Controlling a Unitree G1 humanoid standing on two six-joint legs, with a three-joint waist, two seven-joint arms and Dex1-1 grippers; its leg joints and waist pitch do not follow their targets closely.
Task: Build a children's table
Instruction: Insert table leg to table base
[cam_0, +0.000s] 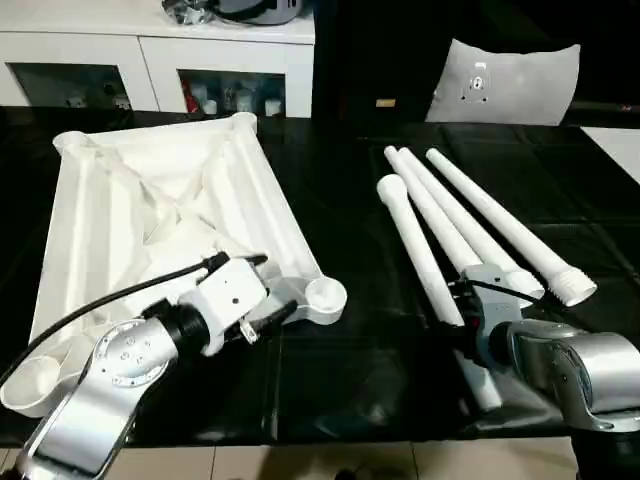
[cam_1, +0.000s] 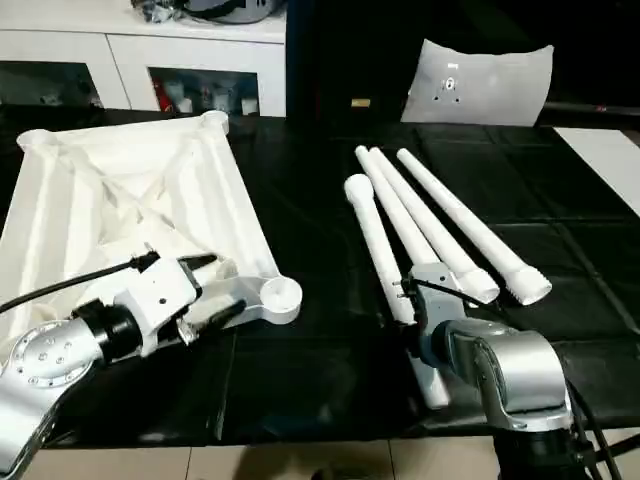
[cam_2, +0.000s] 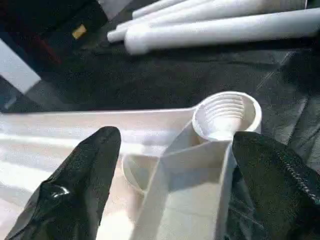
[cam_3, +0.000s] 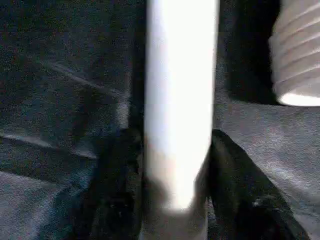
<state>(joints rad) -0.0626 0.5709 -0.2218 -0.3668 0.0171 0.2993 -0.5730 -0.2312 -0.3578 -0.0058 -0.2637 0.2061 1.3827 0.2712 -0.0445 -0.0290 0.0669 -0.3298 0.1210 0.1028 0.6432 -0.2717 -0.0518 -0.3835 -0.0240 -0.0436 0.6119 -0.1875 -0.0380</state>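
A leg (cam_3: 180, 100) was gripped between the right gripper's (cam_3: 177, 165) fingers (cam_3: 235, 180). The left gripper (cam_2: 170, 165), fingers wide, straddled the tabletop's (cam_0: 120, 200) corner socket (cam_2: 227, 115). Lifting the leg toward that socket was judged next.

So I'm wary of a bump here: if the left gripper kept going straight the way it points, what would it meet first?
Probably the table top's rib and threaded corner socket, which lie straight ahead between the open left gripper fingers. Beyond it lie black mat and the legs; depth is hard to judge.
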